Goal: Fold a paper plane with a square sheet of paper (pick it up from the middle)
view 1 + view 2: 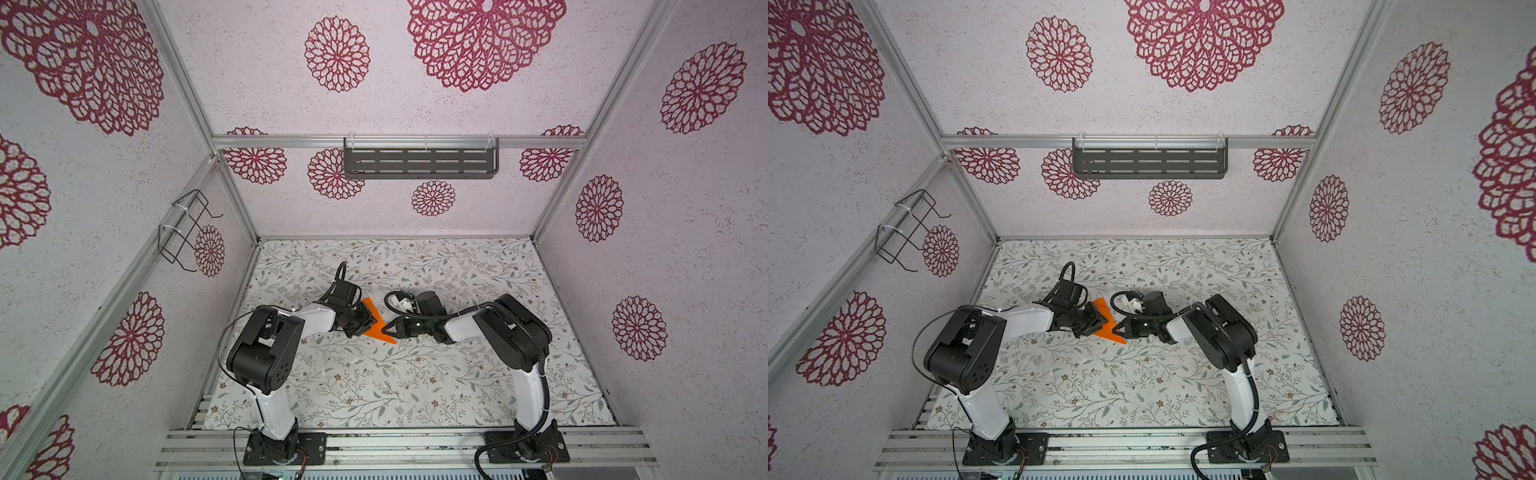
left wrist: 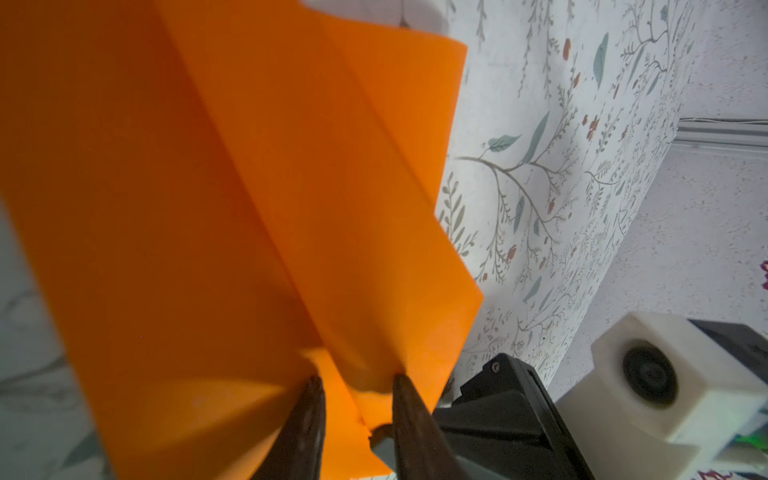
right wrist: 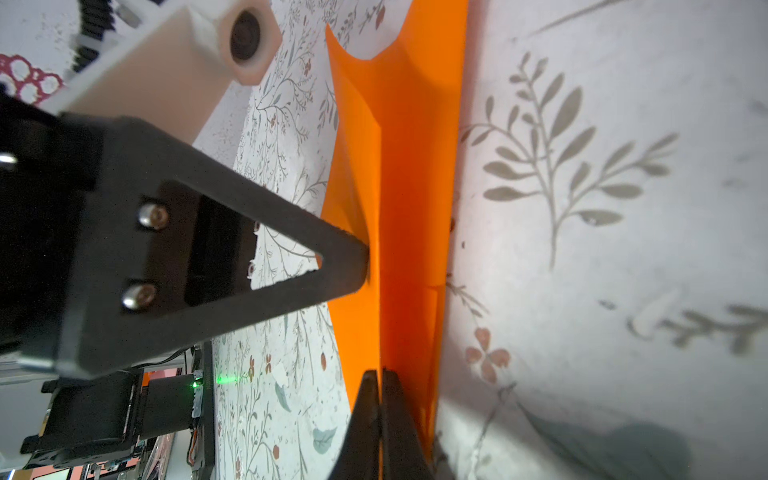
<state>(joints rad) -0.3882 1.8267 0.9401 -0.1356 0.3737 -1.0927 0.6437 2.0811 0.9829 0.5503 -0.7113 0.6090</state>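
The orange sheet of paper (image 1: 379, 335) (image 1: 1109, 335), folded into a narrow pointed wedge, lies between both grippers on the middle of the table. My left gripper (image 1: 370, 323) (image 1: 1100, 323) comes at it from the left. In the left wrist view its fingers (image 2: 316, 399) stand apart around a loose fold of the paper (image 2: 249, 208), so this gripper (image 2: 357, 380) is open. My right gripper (image 1: 386, 328) (image 1: 1116, 328) meets the paper from the right. In the right wrist view that gripper (image 3: 380, 372) is shut on a thin edge of the paper (image 3: 411, 208), and a left finger (image 3: 340, 266) touches the paper's side.
A floral mat (image 1: 374, 386) covers the table. A dark slotted shelf (image 1: 419, 160) hangs on the back wall and a wire rack (image 1: 187, 228) on the left wall. An aluminium rail (image 1: 374, 444) runs along the front, carrying both arm bases.
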